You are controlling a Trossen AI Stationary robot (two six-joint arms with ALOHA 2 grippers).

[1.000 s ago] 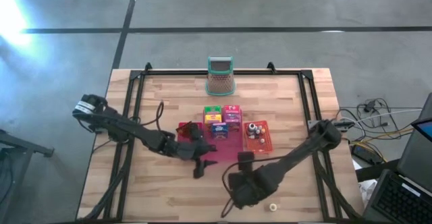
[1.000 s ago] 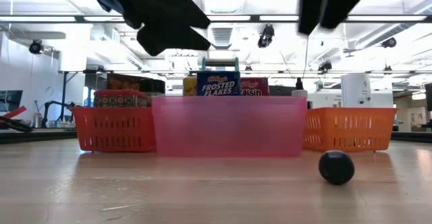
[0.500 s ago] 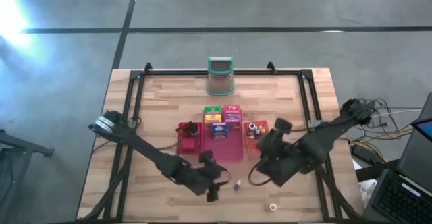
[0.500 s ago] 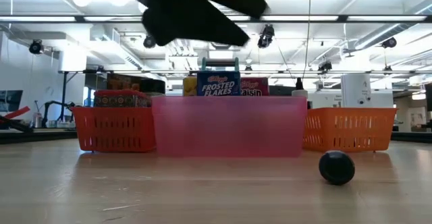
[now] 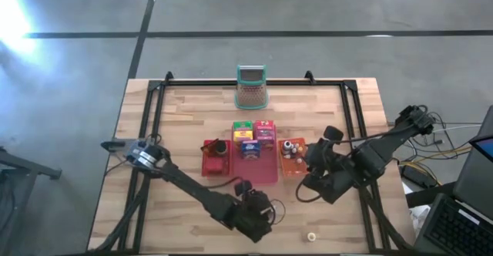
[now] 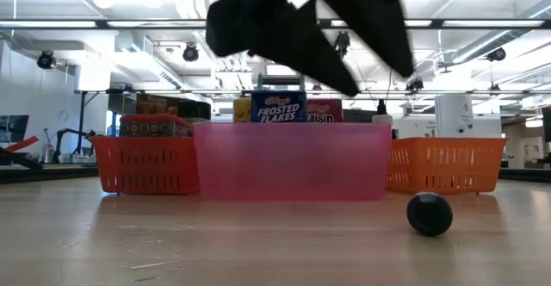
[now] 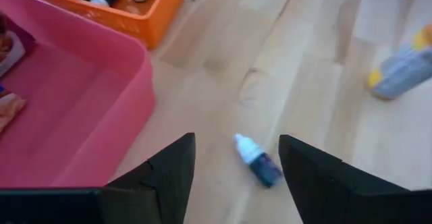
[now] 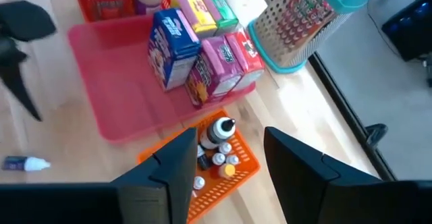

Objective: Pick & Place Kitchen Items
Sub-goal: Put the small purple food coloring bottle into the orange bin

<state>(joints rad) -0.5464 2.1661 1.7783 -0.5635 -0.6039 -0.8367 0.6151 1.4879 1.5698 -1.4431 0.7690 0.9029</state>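
A small dark-blue bottle with a white cap lies on its side on the bare wood near the pink tray; it also shows in the right wrist view. My left gripper is open and hovers above it, one finger on either side, touching nothing. My right gripper is open over the orange tray, which holds tiny capped bottles. Green, yellow, blue, pink and red boxes stand in the pink tray's far end.
The red tray with a dark jar sits left of the pink tray. The teal-rimmed mesh holder stands at the far edge. A small pale item lies near the near edge. A dark round thing rests on the wood in front of the trays.
My left gripper has swung from beside the red and pink trays toward the near edge and to the right, ending above the bottle. My right gripper has left that spot near the near edge, uncovering the bottle, and moved toward the far right to the orange tray.
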